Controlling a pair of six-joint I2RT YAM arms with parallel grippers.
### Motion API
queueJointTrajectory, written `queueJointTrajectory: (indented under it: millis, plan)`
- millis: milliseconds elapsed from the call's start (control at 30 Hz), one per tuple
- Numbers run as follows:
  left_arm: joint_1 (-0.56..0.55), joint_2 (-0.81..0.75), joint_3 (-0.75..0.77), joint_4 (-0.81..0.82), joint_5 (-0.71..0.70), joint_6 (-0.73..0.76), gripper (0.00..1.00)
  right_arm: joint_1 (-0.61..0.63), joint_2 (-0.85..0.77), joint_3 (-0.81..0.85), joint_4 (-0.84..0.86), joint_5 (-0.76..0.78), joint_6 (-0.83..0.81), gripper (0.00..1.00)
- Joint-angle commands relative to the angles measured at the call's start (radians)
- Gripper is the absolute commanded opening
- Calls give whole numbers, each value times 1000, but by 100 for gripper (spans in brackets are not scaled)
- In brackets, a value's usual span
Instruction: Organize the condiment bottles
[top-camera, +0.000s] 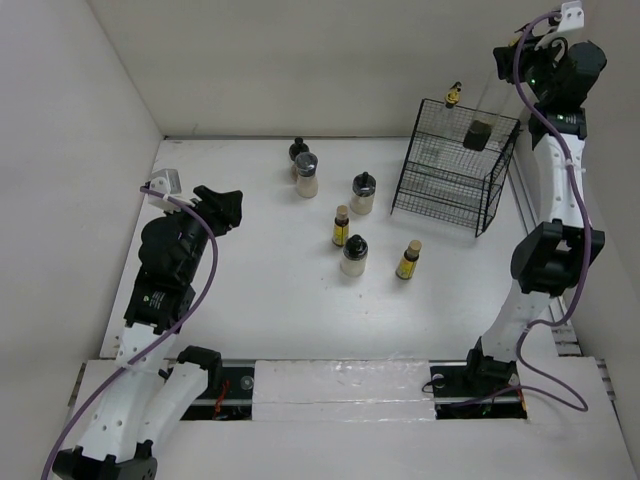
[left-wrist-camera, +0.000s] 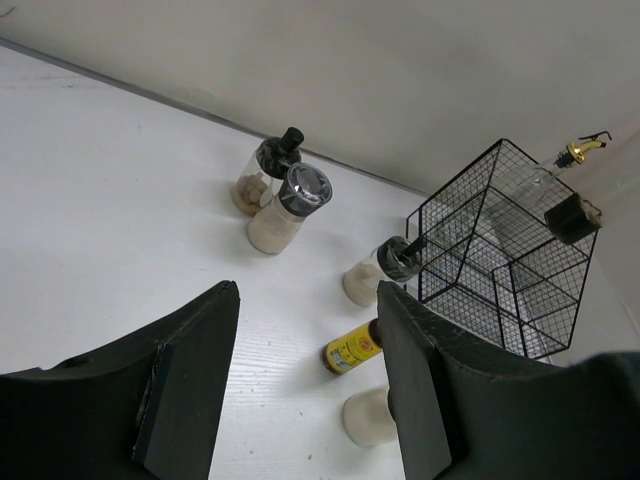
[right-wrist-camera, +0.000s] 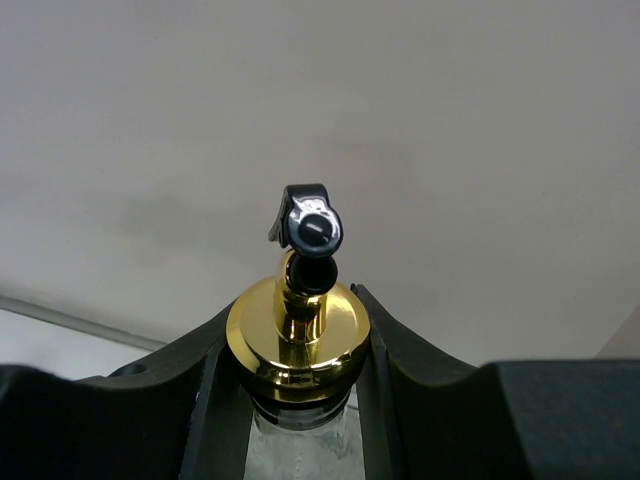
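White walls (top-camera: 300, 60) enclose a white table (top-camera: 250, 300) holding condiment bottles (top-camera: 354, 255).

Body of clear glass bottle (right-wrist-camera: 298, 345) cut off at bottom edge, yellow bottle (left-wrist-camera: 352, 350) cap hidden behind left tool (left-wrist-camera: 308, 300) finger

A robotics lab bench: bare white table (top-camera: 270, 300) boxed by plain white walls (top-camera: 300, 60).

No readable text, label on the small yellow bottle (left-wrist-camera: 350, 352) blurred, sticker on the left arm (top-camera: 152, 297) too small
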Motion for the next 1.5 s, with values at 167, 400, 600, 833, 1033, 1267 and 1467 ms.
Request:
queueJointTrajectory:
  millis: [167, 400, 600, 833, 1033, 1267, 1467]
  plan:
    - [5, 5, 14, 39, 4, 15, 53, -11, -32, 46, 165, 5, -8, 12]
    - [5, 5, 14, 39, 4, 15, 53, -21, -3, 123, 186, 26, -8, 12]
    - [5, 5, 14, 39, 4, 15, 53, -21, 8, 27, 235, -6, -8, 12]
    - [5, 5, 14, 39, 4, 15, 53, -21, -3, -160, 318, -72, -17, 12]
    - [5, 5, 14, 39, 13, 15, 53, -21, -47, -317, 382, -81, -17, 13]
    - [5, 5, 14, 39, 13, 15, 56, -21, -61, -440, 382, -81, -17, 36]
    - [5, 5, 14, 39, 22, 15, 67, -21, -73, -429, 327, -59, -17, 70]
